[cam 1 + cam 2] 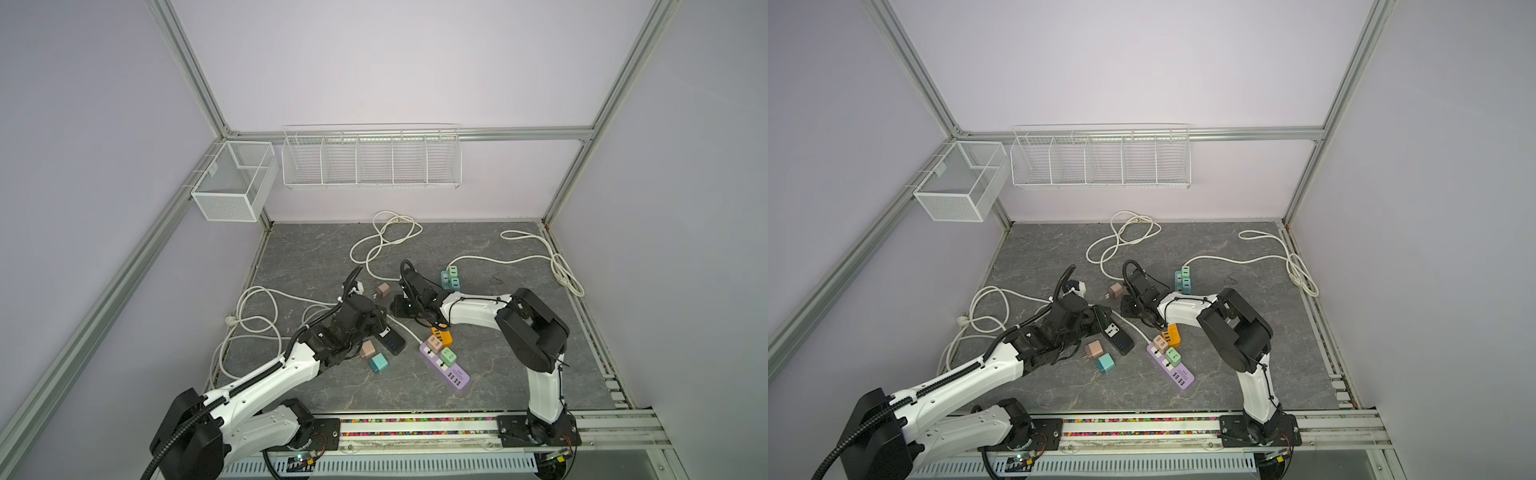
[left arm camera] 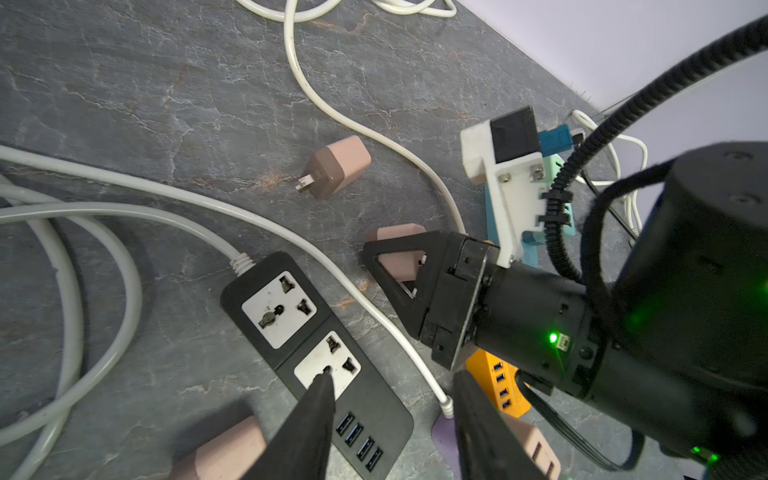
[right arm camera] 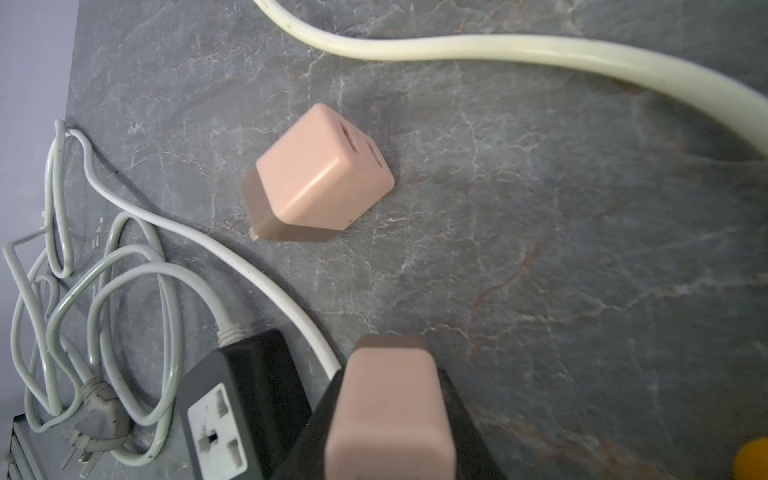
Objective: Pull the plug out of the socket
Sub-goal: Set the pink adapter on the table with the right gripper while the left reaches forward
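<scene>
My right gripper is closed on the pink plug. The plug sits between the two fingers, pressed on two opposite flat sides, and its brown pin end points out past the fingertips. The black power strip lies just beside these fingers. Both its sockets are empty, so I judge the plug is already out of it.

My left gripper is open. One of its fingers hovers above the socket face of the strip, the other is off to the side of the strip, and they clamp nothing.

I expect the plug to be light, hard and smooth, a small plastic cube. It can slip or turn if the hold is on a rounded corner, so the flat sides near the middle are the best place. The strip looks light too and may follow a plug unless a finger presses it down.
</scene>
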Available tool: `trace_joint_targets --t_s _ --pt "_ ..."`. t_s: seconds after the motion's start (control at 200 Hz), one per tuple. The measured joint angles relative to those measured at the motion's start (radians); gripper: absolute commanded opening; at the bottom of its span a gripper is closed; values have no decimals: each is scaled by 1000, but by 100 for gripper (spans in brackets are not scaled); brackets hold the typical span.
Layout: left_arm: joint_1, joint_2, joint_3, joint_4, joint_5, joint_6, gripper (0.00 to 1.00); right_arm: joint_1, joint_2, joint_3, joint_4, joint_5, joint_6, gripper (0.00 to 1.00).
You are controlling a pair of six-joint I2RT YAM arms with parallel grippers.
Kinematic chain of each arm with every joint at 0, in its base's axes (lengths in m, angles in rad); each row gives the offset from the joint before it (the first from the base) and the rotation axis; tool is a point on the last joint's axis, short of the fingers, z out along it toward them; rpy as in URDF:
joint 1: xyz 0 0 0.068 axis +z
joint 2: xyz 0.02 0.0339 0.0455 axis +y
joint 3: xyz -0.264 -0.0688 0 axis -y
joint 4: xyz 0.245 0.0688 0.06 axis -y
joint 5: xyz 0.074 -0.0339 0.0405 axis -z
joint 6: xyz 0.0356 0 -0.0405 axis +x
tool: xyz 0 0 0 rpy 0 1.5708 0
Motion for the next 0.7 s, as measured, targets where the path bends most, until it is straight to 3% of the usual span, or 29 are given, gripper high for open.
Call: trace_joint_targets --t_s 0.505,0.7 --pt "0 42 21 0 4 1 48 1 -9 -5 -18 26 -26 57" --pt "0 44 39 -8 5 8 48 1 -81 -21 -55 47 -45 67"
